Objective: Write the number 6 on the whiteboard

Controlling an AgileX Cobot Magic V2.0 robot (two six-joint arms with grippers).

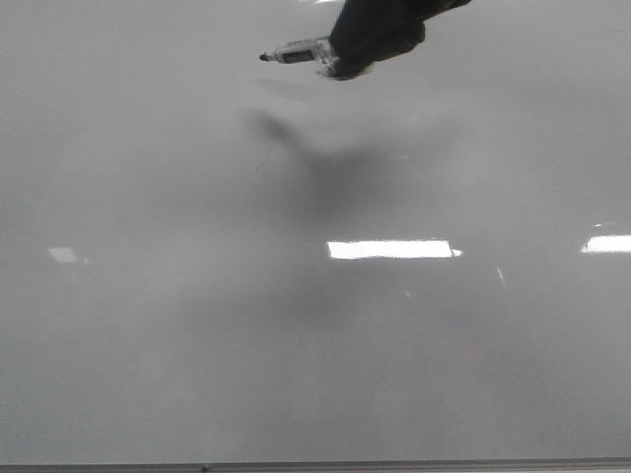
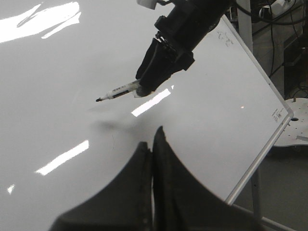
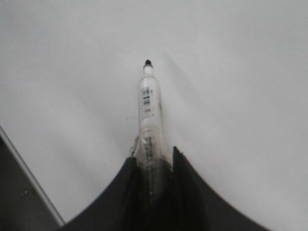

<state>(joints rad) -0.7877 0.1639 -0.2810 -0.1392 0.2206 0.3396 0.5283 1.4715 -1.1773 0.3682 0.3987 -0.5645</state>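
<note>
Whiteboard (image 1: 148,345), glossy pale grey, fills front view; right gripper (image 1: 330,61) at upper centre clamps white black-tipped marker (image 1: 294,51), tip off surface. Left wrist view: left gripper (image 2: 152,147) jaws closed, empty. Right wrist view: marker pinched between fingers (image 3: 180,166).

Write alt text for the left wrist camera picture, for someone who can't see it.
The right gripper holds a marker with its black tip pointing at the glossy whiteboard, seemingly just off its surface. The left gripper sits shut and empty in the foreground. Bright strip-light reflections streak the board, which ends in a thin metal frame.
</note>
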